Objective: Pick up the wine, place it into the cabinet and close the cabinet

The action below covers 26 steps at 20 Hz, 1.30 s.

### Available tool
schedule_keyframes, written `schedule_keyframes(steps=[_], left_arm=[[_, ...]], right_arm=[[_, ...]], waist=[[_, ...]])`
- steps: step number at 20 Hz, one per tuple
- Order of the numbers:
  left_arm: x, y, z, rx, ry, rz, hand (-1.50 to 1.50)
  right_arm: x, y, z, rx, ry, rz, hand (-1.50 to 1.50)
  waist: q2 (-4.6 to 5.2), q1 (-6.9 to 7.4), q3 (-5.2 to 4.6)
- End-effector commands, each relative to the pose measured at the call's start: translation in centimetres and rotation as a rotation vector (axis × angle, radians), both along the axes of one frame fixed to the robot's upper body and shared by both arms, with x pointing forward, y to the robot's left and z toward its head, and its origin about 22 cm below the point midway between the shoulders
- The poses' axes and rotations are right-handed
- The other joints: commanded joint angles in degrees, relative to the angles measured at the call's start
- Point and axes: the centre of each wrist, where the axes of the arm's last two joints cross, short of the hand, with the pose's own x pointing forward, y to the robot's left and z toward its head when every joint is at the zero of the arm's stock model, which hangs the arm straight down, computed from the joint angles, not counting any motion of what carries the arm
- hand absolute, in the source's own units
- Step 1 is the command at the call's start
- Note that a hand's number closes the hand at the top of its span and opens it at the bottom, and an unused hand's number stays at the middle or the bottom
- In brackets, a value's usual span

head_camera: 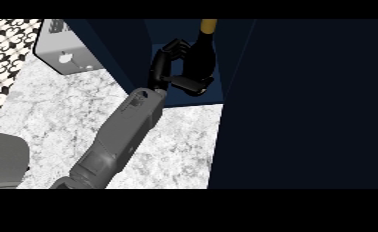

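Bench: pale speckled marble bench (66, 111) with a dark blue cabinet (184, 31) standing on it, and a grey toaster-looking box (63, 46) off in the far left corner.
Door: the big dark panel on the right looks like the open cabinet door (295, 106), swung towards the camera.
Wine: dark bottle with a yellow top (205, 46), upright and already inside the cabinet opening.
Hand: only one arm shows and I can't really tell which it is; I'm calling it the left hand (168, 66). Its fingers and thumb curl around the bottle's lower body.
Other hand: not visible anywhere.
Step, my guess: setting the bottle down on the cabinet floor.
Tip: keep it upright, let go only once the base sits flat, pull straight back so nothing clips the neck, then go for the door.
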Motion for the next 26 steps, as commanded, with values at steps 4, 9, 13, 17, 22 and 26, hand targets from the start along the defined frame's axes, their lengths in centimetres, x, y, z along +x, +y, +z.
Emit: schedule_keyframes(steps=[4, 9, 13, 17, 22, 26], left_arm=[[1.3, 0.4, 0.2, -0.017, 0.068, 0.083, 1.50], [1.5, 1.1, -0.5, -0.037, 0.080, 0.103, 1.50], [1.7, 1.5, -0.8, -0.035, 0.097, 0.125, 1.50], [2.5, 1.8, 0.3, -0.004, 0.061, 0.175, 1.50], [3.3, 2.9, 1.2, 0.056, 0.031, 0.206, -1.50], [3.0, 3.8, 0.3, 0.131, -0.012, 0.242, -1.50]], right_arm=[[-2.6, -0.9, 3.1, 0.098, -0.001, 0.081, -1.50], [-2.5, -0.8, 2.3, 0.092, 0.007, 0.083, -1.50], [-2.6, -1.0, 2.4, 0.082, 0.017, 0.083, -1.50], [-2.9, -0.9, 2.2, 0.104, -0.003, 0.084, -1.50], [-2.9, -0.6, 1.5, 0.087, 0.000, 0.120, -1.50], [-2.4, -0.5, 0.5, 0.087, 0.012, 0.107, -1.50]], waist=[[0.56, -0.94, -0.03], [0.69, -1.27, 0.01], [0.91, -1.53, -0.02], [0.85, -2.10, 0.02], [1.21, -3.10, 0.00], [1.45, -2.76, 0.00]])
